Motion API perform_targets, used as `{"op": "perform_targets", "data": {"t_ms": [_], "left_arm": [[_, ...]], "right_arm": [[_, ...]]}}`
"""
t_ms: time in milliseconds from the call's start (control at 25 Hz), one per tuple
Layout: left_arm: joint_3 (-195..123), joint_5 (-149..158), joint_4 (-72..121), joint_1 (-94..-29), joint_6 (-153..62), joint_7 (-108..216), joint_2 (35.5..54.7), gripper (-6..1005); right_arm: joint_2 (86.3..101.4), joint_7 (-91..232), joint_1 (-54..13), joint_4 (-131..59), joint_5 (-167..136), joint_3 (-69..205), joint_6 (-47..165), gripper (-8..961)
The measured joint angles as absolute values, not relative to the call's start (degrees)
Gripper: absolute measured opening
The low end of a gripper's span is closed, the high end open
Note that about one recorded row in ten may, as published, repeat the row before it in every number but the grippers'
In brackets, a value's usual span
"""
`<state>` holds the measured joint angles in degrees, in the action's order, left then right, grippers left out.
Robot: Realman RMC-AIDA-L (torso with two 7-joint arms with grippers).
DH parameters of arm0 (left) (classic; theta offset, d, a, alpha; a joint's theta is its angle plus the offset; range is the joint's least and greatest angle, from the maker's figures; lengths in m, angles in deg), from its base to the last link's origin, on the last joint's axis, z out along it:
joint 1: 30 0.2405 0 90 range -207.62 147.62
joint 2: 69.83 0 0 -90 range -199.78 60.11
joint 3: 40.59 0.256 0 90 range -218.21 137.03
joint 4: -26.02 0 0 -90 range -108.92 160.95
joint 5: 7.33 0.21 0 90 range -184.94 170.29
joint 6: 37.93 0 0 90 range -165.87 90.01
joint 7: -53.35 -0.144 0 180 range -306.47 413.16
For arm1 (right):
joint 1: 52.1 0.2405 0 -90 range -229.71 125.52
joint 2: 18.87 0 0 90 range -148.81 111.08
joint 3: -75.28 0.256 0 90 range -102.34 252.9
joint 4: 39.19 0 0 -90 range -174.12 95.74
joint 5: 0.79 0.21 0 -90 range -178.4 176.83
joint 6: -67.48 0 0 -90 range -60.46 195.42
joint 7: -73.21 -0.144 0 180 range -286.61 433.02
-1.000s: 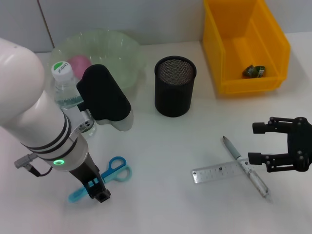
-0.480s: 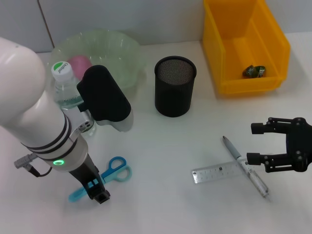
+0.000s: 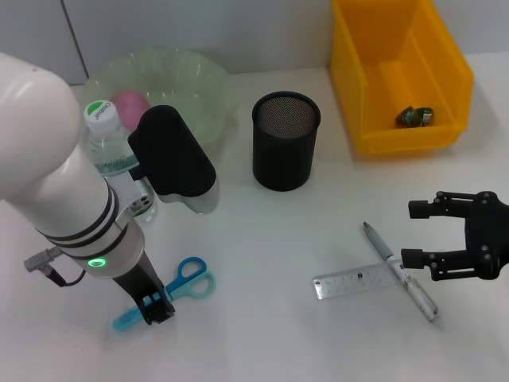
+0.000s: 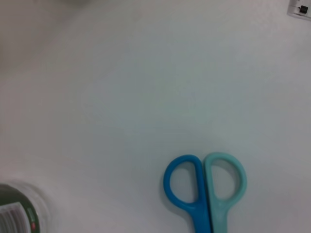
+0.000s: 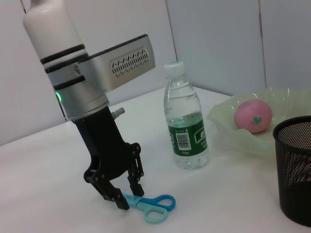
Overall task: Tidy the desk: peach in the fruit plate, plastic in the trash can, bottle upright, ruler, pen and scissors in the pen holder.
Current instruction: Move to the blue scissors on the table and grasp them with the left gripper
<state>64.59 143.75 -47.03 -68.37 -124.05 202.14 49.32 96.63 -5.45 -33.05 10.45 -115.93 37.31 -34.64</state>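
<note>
Blue-and-teal scissors (image 3: 188, 279) lie on the white desk at the front left; their handles show in the left wrist view (image 4: 206, 187). My left gripper (image 3: 153, 309) is low over their blades, its fingers open on either side of them, as the right wrist view shows (image 5: 127, 195). My right gripper (image 3: 411, 234) is open just right of the grey pen (image 3: 396, 265), which lies across the clear ruler (image 3: 354, 281). The black mesh pen holder (image 3: 285, 151) stands at the centre back. The bottle (image 3: 111, 151) stands upright. The pink peach (image 3: 127, 103) lies in the green plate (image 3: 203, 91).
A yellow bin (image 3: 374, 87) at the back right holds a green plastic scrap (image 3: 415, 116). The bottle (image 5: 185, 126) and the plate (image 5: 228, 128) stand close behind my left arm. The wall runs along the back of the desk.
My left gripper has closed partway over the scissors' blades. My right gripper has stayed just right of the pen. The objects have not moved.
</note>
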Motion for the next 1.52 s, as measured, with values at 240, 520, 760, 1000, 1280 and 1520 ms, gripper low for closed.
{"op": "perform_targets", "data": {"t_ms": [240,520,760,1000,1280,1520], "left_arm": [[64.59,143.75,-46.86,-68.41,-124.06,202.04,49.35,342],[64.59,143.86,-46.63,-68.43,-123.76,202.04,49.35,344],[64.59,144.08,-46.55,-68.5,-123.65,202.12,49.35,346],[64.66,143.99,-46.55,-68.4,-123.52,202.05,49.35,376],[64.89,143.89,-46.49,-68.3,-123.45,202.05,49.35,371],[65.01,143.84,-45.79,-68.41,-123.43,202.04,49.35,366]], "right_arm": [[96.61,-5.45,-33.02,10.46,-115.93,37.31,-34.64,825],[96.62,-5.45,-32.97,10.47,-115.93,37.31,-34.65,824],[96.61,-5.45,-32.67,10.47,-115.93,37.31,-34.65,823],[96.61,-5.45,-32.67,10.46,-115.96,37.32,-34.65,823],[96.61,-5.45,-32.68,10.46,-116.0,37.38,-34.65,822],[96.61,-5.45,-32.59,10.46,-116.01,37.37,-34.65,821]]}}
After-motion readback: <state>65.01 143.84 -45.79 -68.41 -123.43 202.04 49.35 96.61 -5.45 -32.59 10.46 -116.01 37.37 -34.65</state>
